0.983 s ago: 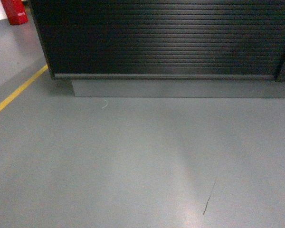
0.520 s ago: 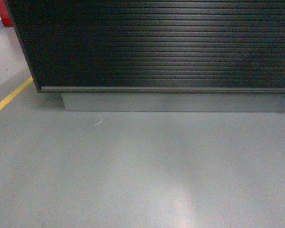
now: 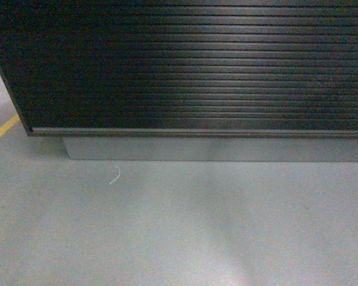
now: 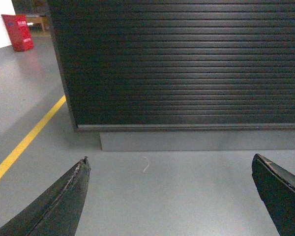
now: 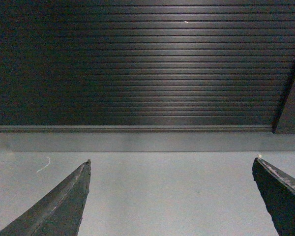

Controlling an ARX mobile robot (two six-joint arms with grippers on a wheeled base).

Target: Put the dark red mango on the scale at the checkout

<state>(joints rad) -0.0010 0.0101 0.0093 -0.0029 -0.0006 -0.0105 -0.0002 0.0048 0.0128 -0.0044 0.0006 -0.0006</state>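
Checkout (image 3: 191, 65): ribbed dark front fills the upper half of the head view, grey plinth (image 3: 215, 149) below it, bare grey floor (image 3: 179, 232) in the lower half. Counter top is out of frame in all three views.

Dark red mango: not visible anywhere. Scale: not visible either; presumably up on the counter, above the frame edge, but that cannot be confirmed from here.

Left gripper (image 4: 169, 196): fingers spread wide at the lower corners of its wrist view, nothing between them, only floor. Right gripper (image 5: 169, 196): same, splayed wide and empty.

Other marks: yellow floor line (image 4: 24, 142) at left, red box (image 4: 18, 32) in the upper left corner of the left wrist view, a small pale curl of debris (image 3: 114, 176) on the floor near the plinth.

Progress, as judged: early. No fruit in hand, so finding and picking the mango, then setting it on the scale, all remain.
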